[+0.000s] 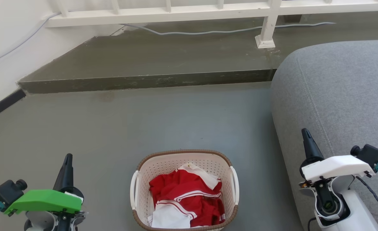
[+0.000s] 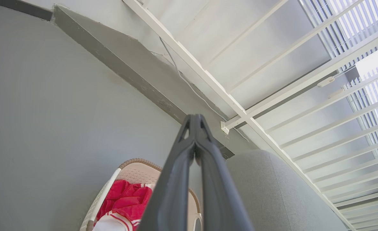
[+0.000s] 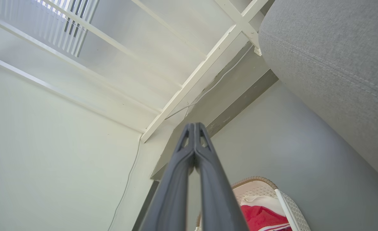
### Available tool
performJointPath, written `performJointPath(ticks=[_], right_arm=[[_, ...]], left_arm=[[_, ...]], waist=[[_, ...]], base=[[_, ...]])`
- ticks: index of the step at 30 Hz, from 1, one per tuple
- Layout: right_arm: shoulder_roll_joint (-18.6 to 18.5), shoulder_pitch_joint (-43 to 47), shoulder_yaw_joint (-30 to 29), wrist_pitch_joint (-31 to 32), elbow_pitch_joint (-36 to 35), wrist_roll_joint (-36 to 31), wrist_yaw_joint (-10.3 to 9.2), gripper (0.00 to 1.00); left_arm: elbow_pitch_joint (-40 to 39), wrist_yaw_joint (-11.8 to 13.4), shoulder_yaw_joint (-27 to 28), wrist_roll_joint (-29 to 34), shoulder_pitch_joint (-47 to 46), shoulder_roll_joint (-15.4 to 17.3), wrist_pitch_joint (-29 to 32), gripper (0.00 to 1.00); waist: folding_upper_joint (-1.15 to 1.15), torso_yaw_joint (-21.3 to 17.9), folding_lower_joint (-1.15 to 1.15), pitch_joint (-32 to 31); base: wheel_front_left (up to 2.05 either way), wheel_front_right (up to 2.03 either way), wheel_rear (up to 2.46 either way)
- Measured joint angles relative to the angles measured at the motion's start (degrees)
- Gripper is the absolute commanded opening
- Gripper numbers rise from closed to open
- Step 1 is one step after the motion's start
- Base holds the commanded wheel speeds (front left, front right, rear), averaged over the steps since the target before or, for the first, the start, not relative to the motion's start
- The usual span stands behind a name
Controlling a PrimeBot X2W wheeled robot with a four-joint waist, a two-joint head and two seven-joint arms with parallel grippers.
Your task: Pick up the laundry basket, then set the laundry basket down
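Both pincers stand closed with nothing between them. The left gripper (image 1: 68,159) has its fingers pressed together, as its own wrist view confirms, and the right gripper (image 1: 306,134) is pinched shut the same way. Each hangs off to its own side, well apart from the laundry basket (image 1: 163,166), which sits upright on the grey floor (image 1: 112,128) between them and close in front of us.

The basket's mouth faces up. Its left handle (image 1: 133,189) and right handle (image 1: 236,186) face the matching arms. We judge the long axis to run across us, handle to handle, though the near rim is cut by the head view's bottom edge, so we cannot be sure.

Risks from here, as we see them:

- **Closed fingers:** they would only knock a handle unless they open first.
- **Uneven lift:** it could tilt the basket and spill the red and white garment (image 1: 185,199).
- **Thin handles:** they might slide along the long fingers.
- **Right arm:** it works just beside the grey sofa (image 1: 336,96) and could brush it on the way in.
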Motion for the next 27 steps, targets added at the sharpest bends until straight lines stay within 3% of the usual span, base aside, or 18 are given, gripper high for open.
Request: performJointPath(ticks=[27], right_arm=[[-0.1, 0.0, -6.1, 5.1, -0.1, 19.5, 2.94, 0.00]], left_arm=[[0.6, 0.0, 3.5, -16.2, -0.1, -1.7, 5.4, 0.00]], waist=[[0.00, 1.0, 0.00, -0.9]], base=[[0.00, 0.00, 0.00]])
